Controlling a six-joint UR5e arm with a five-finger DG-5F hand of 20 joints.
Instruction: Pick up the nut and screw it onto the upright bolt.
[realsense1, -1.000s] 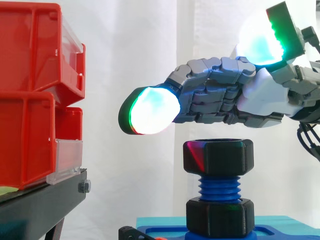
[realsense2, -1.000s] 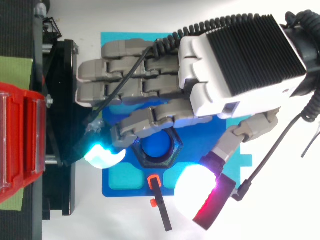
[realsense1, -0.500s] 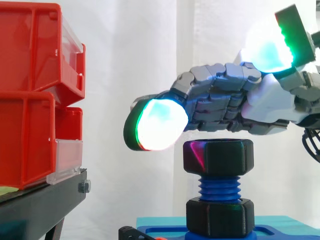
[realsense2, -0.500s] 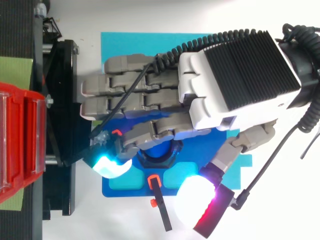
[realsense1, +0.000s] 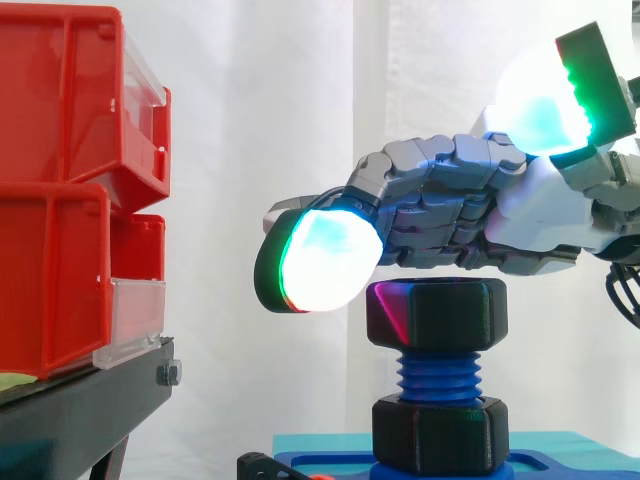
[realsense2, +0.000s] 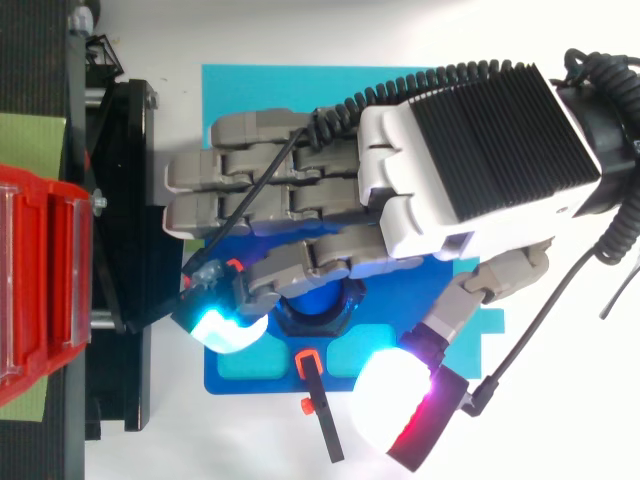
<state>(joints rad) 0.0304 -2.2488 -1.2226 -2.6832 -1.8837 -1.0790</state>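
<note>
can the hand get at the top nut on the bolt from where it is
Probably yes. The hand lies flat right over the upper nut on the blue bolt, fingers straight, with nothing between them. The nut's sides stand free, so the fingers could likely close round it.

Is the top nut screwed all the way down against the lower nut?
No: in the side view the upper nut sits at the top of the bolt, whose bare blue threads separate it from the lower nut.

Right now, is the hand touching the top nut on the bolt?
Cannot tell. Side view: the hand meets the top nut at its rim, with no clear gap or press; top view: the hand hides that spot.
</note>
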